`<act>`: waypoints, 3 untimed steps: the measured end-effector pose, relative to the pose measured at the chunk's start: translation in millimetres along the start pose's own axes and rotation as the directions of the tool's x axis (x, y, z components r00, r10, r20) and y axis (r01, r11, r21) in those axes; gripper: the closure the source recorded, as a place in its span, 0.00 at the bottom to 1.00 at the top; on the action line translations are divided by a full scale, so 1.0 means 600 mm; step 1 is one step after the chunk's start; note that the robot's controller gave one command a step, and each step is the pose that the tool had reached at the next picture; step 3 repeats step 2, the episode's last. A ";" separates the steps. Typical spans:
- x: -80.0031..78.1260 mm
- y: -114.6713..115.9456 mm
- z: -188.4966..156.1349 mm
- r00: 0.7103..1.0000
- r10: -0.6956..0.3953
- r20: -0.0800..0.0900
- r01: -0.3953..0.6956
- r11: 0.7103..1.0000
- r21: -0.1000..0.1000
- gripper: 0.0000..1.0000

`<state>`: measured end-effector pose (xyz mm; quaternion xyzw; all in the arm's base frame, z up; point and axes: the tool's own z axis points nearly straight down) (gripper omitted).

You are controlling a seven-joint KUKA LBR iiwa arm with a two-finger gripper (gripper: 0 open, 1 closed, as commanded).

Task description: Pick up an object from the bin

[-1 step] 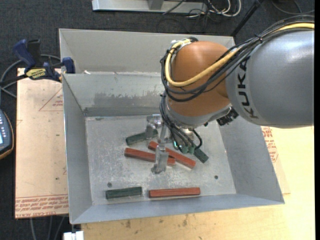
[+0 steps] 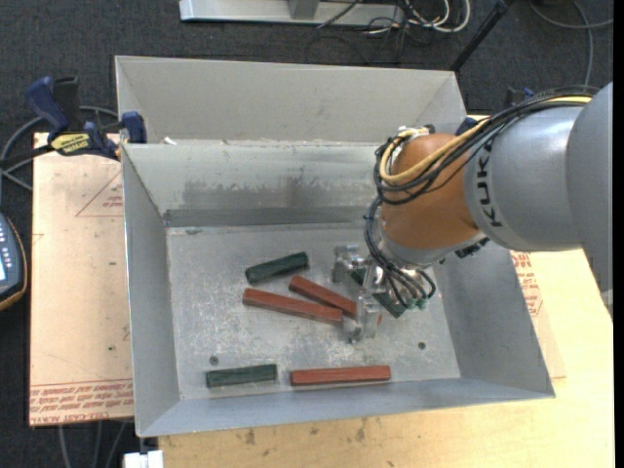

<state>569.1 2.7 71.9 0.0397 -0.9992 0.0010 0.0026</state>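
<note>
Loosely scattered, three red bars, three green bars, fingers with spread unclear

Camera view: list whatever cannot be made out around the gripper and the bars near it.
1. Right ends of the long red bar and the shorter red bar: partly covered by the gripper; contact cannot be told.
2. Dark green piece right of the gripper: mostly under the wrist cables; a bar, outline unclear.
3. Bin floor beneath the orange cover: hidden by the arm.
</note>
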 end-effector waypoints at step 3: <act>0.028 -0.037 -0.269 0.999 0.033 0.016 -0.033 0.999 -0.001 1.00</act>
